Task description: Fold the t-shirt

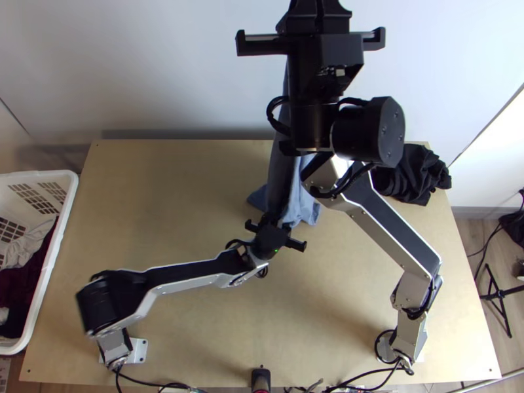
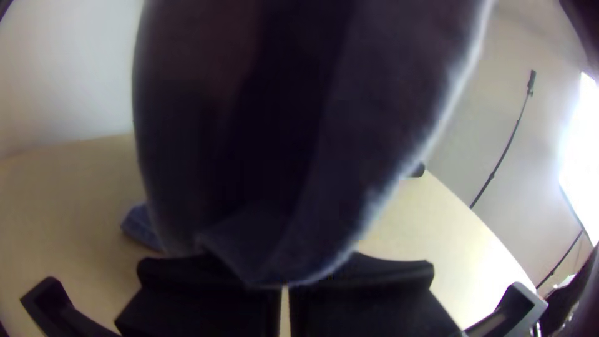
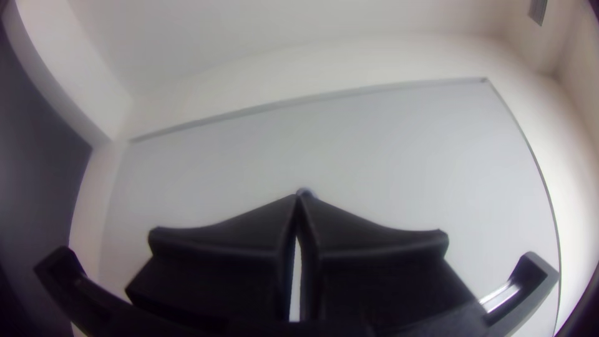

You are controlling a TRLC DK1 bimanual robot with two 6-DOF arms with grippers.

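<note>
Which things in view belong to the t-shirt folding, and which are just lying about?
Folding job:
Blue cloth t-shirt, hanging lengthwise
Left black gripper, shut on it
Right black gripper, likewise

Lying about:
Bunched black cloth
White perforated plastic basket, holding clothes

Top view: is looking steeply down from high over the table's (image 1: 164, 196) six o'clock. Left wrist view: is facing twelve, close to cloth (image 2: 281, 125); is sharing both with top view. Right wrist view: is facing a pale panel (image 3: 387, 150) at twelve.
</note>
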